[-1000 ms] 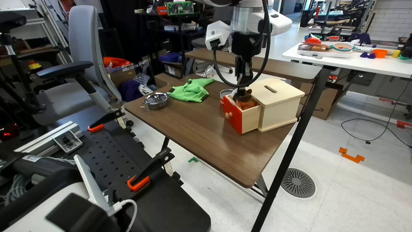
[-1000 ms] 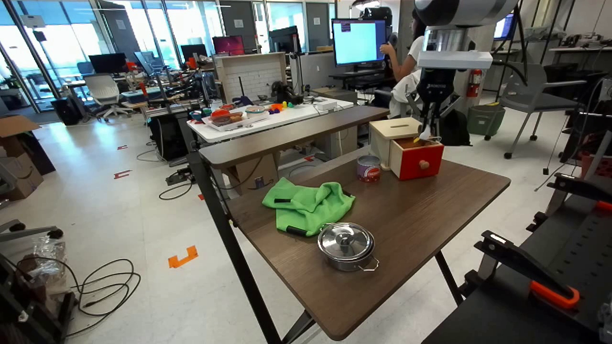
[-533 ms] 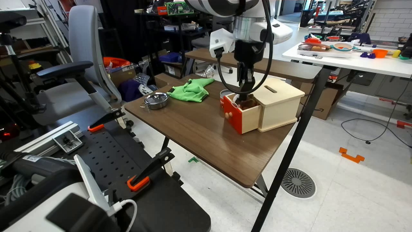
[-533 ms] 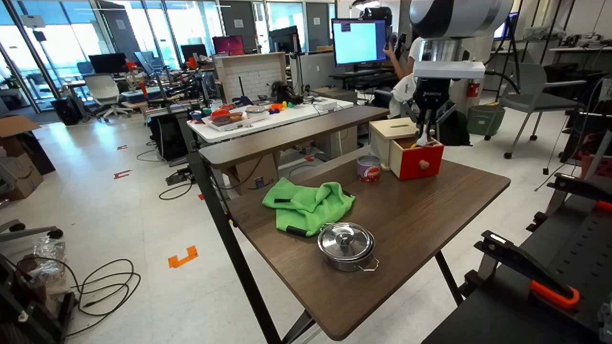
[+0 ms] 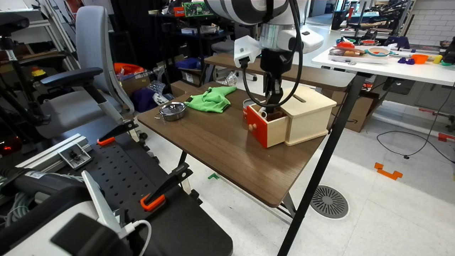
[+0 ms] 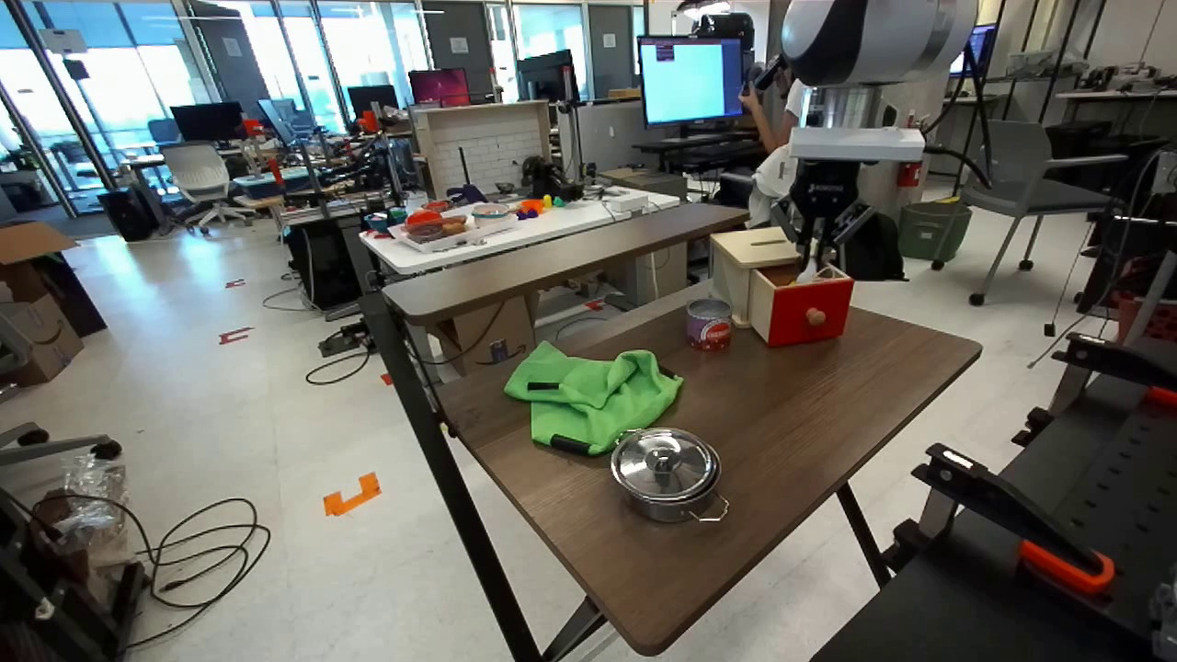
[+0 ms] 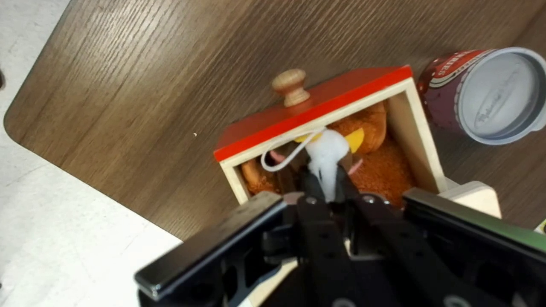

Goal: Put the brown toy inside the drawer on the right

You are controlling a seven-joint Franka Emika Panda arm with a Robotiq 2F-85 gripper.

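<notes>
The drawer point(image 5: 256, 126) has a red front with a round wooden knob and is pulled out of the light tan wooden box point(image 5: 312, 115). It also shows in an exterior view point(image 6: 807, 311) and in the wrist view point(image 7: 318, 111). My gripper point(image 7: 327, 183) points down into the drawer. Its fingertips are closed on the white part of a brown toy point(image 7: 327, 147) with yellow pieces and a white loop. The held toy is partly inside the drawer. Orange-brown plush point(image 7: 386, 170) lies under and beside it. The gripper hides the drawer's rear part in the wrist view.
A purple and red can point(image 7: 448, 91) stands close beside the drawer, also in an exterior view point(image 6: 709, 325). A green cloth point(image 6: 598, 395) and a lidded metal pot point(image 6: 667, 473) are on the same brown table point(image 6: 782, 414).
My gripper has moved lower with the held toy, from above the drawer to inside it. It has also shifted slightly sideways. Drawer and box look unmoved.
</notes>
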